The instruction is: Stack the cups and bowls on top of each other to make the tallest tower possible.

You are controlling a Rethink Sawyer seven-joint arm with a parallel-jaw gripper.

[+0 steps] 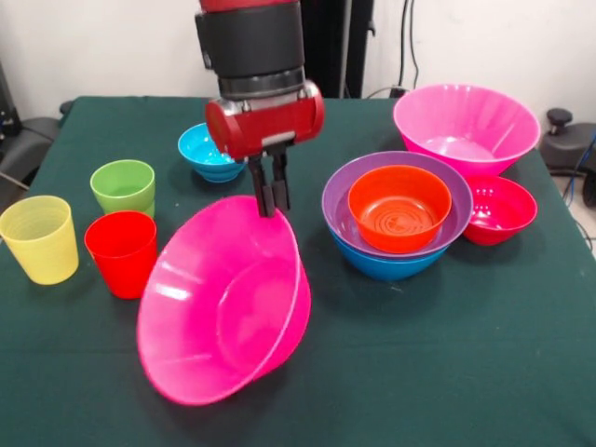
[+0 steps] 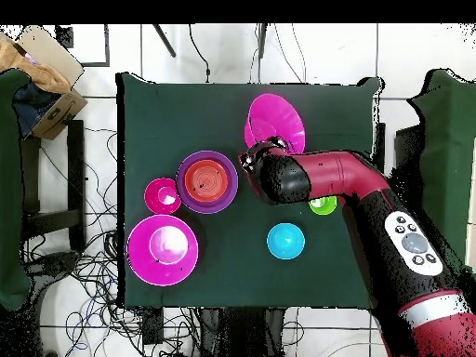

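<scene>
**Big pink bowl hangs by its rim, and the grip looks thin**

The claw has its two dark fingers pinched together on the upper rim of the big pink bowl, and that bowl tips steeply on its side, mouth facing the front camera, its lower edge down near the desk. That's a narrow hold on a wide, glossy bowl: I'd judge the risk is the rim sliding out of the fingers, or the bowl swinging as it travels.

Just beside the bowl's left edge stands the red cup, with the yellow cup and green cup close by; a swing that way could knock them over. Behind the claw sits the cyan bowl.

The tower so far sits to the right in the front view: blue bowl at the bottom, purple bowl in it, orange bowl on top. The crimson bowl touches its far side, and the second pink bowl stands behind. A low carry could clip the purple rim and shove the pile.

Open room is good between the held bowl and the tower, and along the near strip of the desk; overhead, the held bowl lies not far from that desk edge
</scene>
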